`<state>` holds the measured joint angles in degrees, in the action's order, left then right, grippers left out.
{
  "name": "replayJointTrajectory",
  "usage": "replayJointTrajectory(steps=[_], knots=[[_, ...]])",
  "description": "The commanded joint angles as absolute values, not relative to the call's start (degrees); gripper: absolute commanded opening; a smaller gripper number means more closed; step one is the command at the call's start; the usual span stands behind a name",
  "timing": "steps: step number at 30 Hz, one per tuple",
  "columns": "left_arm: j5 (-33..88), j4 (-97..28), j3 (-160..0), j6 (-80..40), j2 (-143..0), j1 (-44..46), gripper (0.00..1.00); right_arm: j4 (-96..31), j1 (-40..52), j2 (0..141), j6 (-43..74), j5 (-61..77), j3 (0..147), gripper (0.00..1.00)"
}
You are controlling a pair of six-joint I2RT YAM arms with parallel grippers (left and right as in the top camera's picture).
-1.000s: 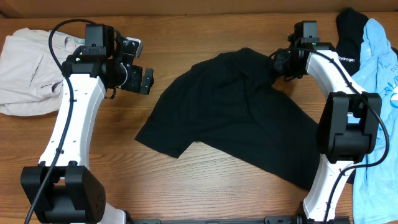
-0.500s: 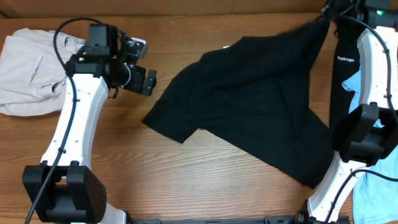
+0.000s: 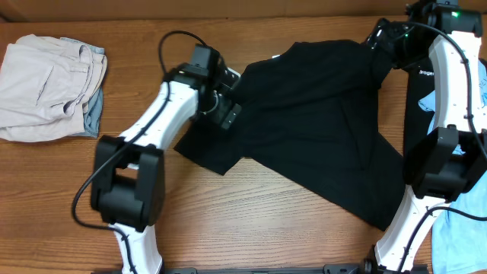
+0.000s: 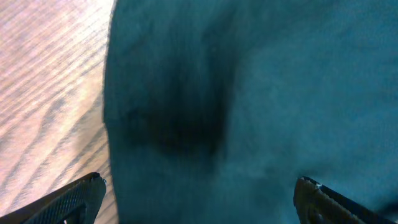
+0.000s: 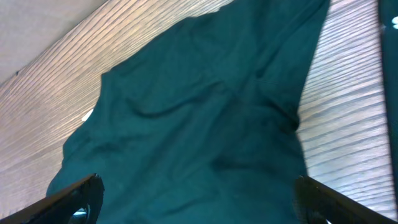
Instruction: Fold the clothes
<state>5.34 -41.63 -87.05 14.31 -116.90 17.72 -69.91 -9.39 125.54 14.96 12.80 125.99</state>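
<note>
Black short-sleeved fabric T-shirt [image 3: 319, 129] runs diagonally from far edge toward near-right corner, left gripper [image 4: 196, 202] and right gripper [image 5: 199, 199] both wide.

A dark teal-toned fabric garment [image 4: 261, 93] fills most of the left wrist view, lying flat, with soft, shallow creases across it. Its left edge runs almost straight down the frame, and beyond that edge a strip of light brown wooden table [image 4: 50, 93] shows, its grain slanting diagonally. A darker, blurred patch of shadow sits on the cloth just right of that edge.

The left gripper [image 4: 199, 202] has its two black fingers [image 4: 78, 198] spread wide at the bottom corners. One tip is over the wood beside the cloth's edge, the other over the cloth. Whether either tip touches the surface cannot be told.
</note>
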Motion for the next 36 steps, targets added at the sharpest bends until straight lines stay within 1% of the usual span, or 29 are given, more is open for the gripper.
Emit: replayJointTrajectory(steps=[1, 5, 8, 10, 13, 15, 18, 21, 25, 29, 32, 36], knots=[[-4.7, -40.7, -88.2, 7.7, -121.9, 18.4, 1.0, -70.1, -7.5, 124.5, 14.9, 13.6, 126.7, 1.0], [-8.2, -41.5, -88.2, 1.7, -124.9, 17.6, 1.0, -71.1, -5.9, 124.5, 15.0, 12.4, 126.7, 1.0], [-8.6, -44.0, -88.2, -0.8, -125.9, 15.0, 1.0, -73.5, -5.1, 124.5, 15.0, 11.1, 126.7, 1.0], [-11.4, -47.9, -88.2, -3.9, -126.0, 10.5, 1.0, -76.6, -4.8, 124.5, 15.0, 10.1, 126.5, 1.0], [-11.9, -53.1, -88.2, -4.7, -126.0, 4.4, 1.0, -78.5, -4.6, 124.5, 15.0, 10.1, 125.0, 1.0], [-12.1, -57.5, -88.2, -5.2, -126.0, -1.7, 1.0, -79.5, -4.1, 124.5, 14.9, 10.1, 122.8, 1.0], [-11.7, -61.4, -88.2, -5.4, -126.0, -8.4, 1.0, -79.4, -1.8, 124.5, 13.6, 10.3, 119.2, 1.0], [-4.8, -62.5, -88.2, -5.3, -126.0, -13.9, 1.0, -79.1, 2.3, 124.5, 11.9, 10.5, 116.6, 1.0], [-5.2, -65.7, -91.1, -5.1, -125.9, -14.4, 1.0, -78.6, 8.1, 124.2, 11.7, 10.6, 116.2, 1.0], [-5.3, -73.6, -100.6, -5.1, -124.6, -14.0, 1.0, -79.6, 9.4, 121.7, 11.7, 11.3, 116.3, 1.0], [-4.3, -77.0, -106.3, -5.1, -119.5, -13.3, 1.0, -80.3, 9.4, 117.1, 11.4, 11.2, 116.2, 1.0], [-0.1, -77.3, -107.3, -5.2, -109.8, -12.9, 1.0, -80.6, 9.4, 110.4, 11.4, 11.2, 116.2, 1.0]])
